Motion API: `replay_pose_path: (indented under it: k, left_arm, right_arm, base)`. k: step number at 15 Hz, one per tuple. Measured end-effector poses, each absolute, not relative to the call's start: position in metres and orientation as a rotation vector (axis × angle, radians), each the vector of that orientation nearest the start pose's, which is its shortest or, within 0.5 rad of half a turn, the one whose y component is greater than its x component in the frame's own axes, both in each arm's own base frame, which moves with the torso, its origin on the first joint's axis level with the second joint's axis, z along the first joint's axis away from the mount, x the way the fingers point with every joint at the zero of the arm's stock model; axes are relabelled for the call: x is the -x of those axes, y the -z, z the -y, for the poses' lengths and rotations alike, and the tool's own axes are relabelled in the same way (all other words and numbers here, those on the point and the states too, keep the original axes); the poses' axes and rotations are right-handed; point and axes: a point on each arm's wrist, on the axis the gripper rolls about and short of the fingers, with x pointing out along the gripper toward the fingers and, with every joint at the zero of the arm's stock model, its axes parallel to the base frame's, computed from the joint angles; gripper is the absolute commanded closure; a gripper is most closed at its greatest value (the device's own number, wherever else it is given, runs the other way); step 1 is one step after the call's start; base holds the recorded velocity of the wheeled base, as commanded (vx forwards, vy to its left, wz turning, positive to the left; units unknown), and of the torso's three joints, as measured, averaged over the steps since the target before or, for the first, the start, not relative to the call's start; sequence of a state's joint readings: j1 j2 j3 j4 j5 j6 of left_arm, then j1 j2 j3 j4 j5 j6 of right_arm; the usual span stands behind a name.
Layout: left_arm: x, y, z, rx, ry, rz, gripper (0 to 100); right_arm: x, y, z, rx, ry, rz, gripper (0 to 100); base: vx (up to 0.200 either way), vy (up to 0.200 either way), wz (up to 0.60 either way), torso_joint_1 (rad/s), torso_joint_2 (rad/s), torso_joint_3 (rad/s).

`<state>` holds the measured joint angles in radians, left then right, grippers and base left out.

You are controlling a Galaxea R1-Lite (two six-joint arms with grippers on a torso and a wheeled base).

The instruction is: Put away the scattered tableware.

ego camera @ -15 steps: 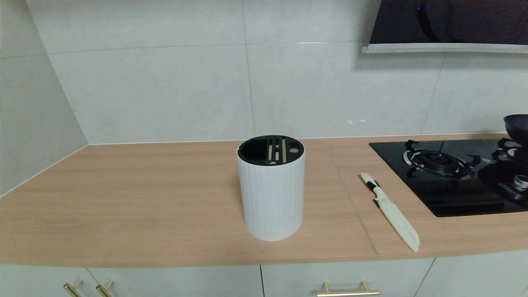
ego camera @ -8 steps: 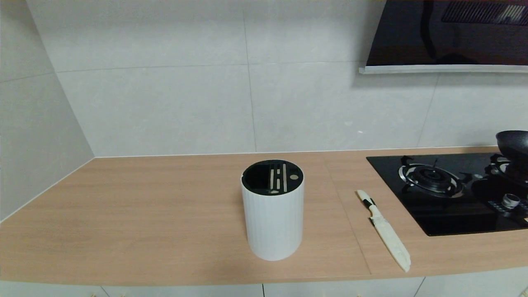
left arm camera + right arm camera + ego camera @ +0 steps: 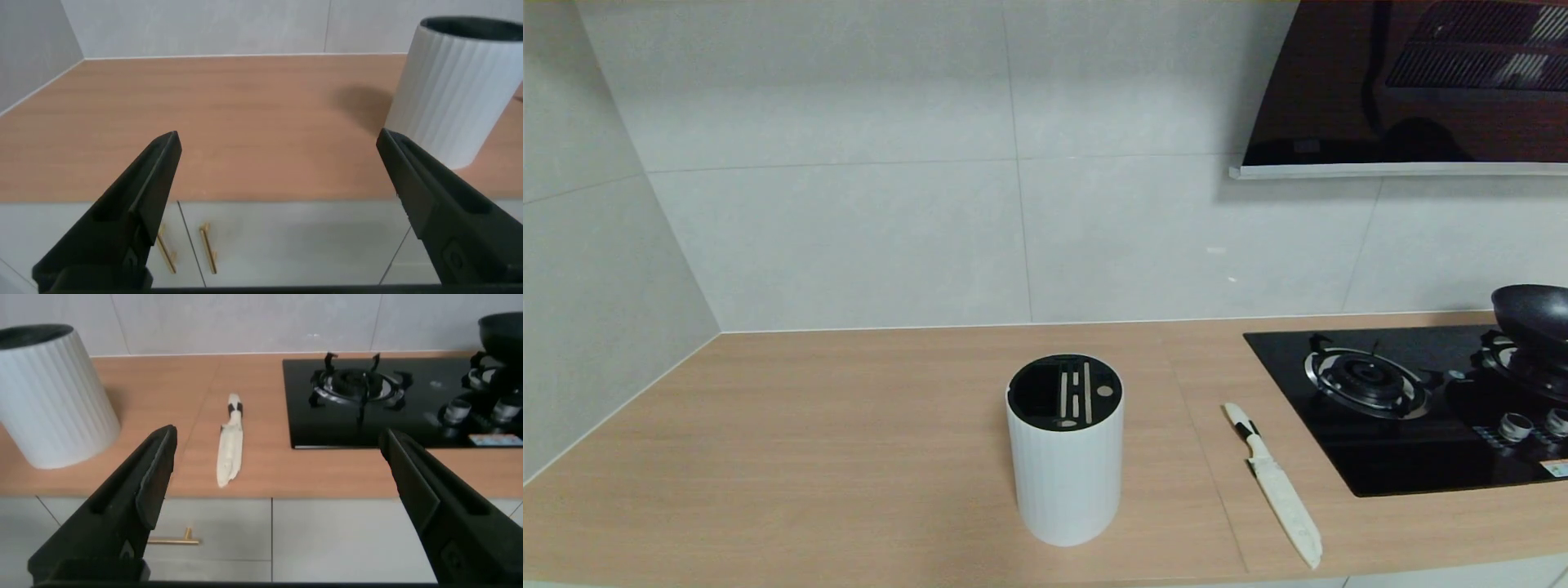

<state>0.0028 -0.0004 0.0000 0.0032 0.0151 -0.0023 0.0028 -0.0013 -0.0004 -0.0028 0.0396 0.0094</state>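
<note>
A white ribbed cylindrical holder [image 3: 1066,461] with a black slotted top stands on the wooden counter [image 3: 849,457], near its front edge. To its right a cream-coloured knife [image 3: 1272,482] with a black band on the handle lies flat, blade towards the front edge. The left gripper [image 3: 278,196] is open, in front of the counter edge, with the holder [image 3: 453,86] off to one side. The right gripper [image 3: 278,490] is open too, in front of the counter, with the knife [image 3: 231,441] lying between its fingers in the picture, farther off, and the holder [image 3: 53,392] beside it.
A black gas hob [image 3: 1413,400] sits in the counter at the right, with a dark pan [image 3: 1531,314] on its far burner. A range hood [image 3: 1405,90] hangs above it. Tiled walls close the back and left. Cabinet handles [image 3: 204,249] show below the counter.
The head camera has risen, so counter, holder and knife sit lower in the picture and more of the hood shows. Nothing on the counter has moved.
</note>
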Motion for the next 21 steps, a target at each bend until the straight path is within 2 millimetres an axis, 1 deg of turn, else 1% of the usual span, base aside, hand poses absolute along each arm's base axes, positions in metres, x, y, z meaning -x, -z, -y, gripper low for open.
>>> replay_pose_path:
  k: [2, 13, 15, 17, 18, 20, 21]
  left_arm:
    - [0.023, -0.075, 0.0, 0.003, -0.018, -0.003, 0]
    - [0.023, -0.075, 0.0, 0.003, -0.018, -0.003, 0]
    - [0.023, -0.075, 0.0, 0.003, -0.018, -0.003, 0]
    - [0.023, -0.075, 0.0, 0.003, -0.018, -0.003, 0]
    - [0.023, -0.075, 0.0, 0.002, -0.018, -0.003, 0]
    - [0.023, -0.075, 0.0, 0.003, -0.018, -0.002, 0]
    - [0.023, -0.075, 0.0, 0.003, -0.018, -0.002, 0]
  right_arm:
    - [0.023, -0.076, -0.001, -0.009, -0.042, 0.004, 0]
    - [0.023, -0.076, -0.001, 0.014, -0.044, 0.005, 0]
    - [0.024, -0.079, -0.001, 0.015, -0.039, 0.016, 0]
    - [0.031, -0.101, -0.001, -0.013, -0.049, 0.087, 0]
    - [0.035, -0.114, -0.001, -0.023, -0.081, 0.102, 0]
    - [0.037, -0.129, -0.003, -0.03, -0.155, 0.074, 0]
    - [0.034, -0.135, -0.003, -0.032, -0.181, 0.048, 0]
  base:
    - [0.0, 0.0, 0.0, 0.09, -0.19, -0.107]
    - [0.0, 0.0, 0.0, 0.0, 0.0, 0.0]
    - [0.0, 0.0, 0.0, 0.0, 0.0, 0.0]
    - [0.0, 0.0, 0.0, 0.0, 0.0, 0.0]
    - [0.0, 0.0, 0.0, 0.0, 0.0, 0.0]
    - [0.0, 0.0, 0.0, 0.0, 0.0, 0.0]
    - [0.0, 0.0, 0.0, 0.0, 0.0, 0.0]
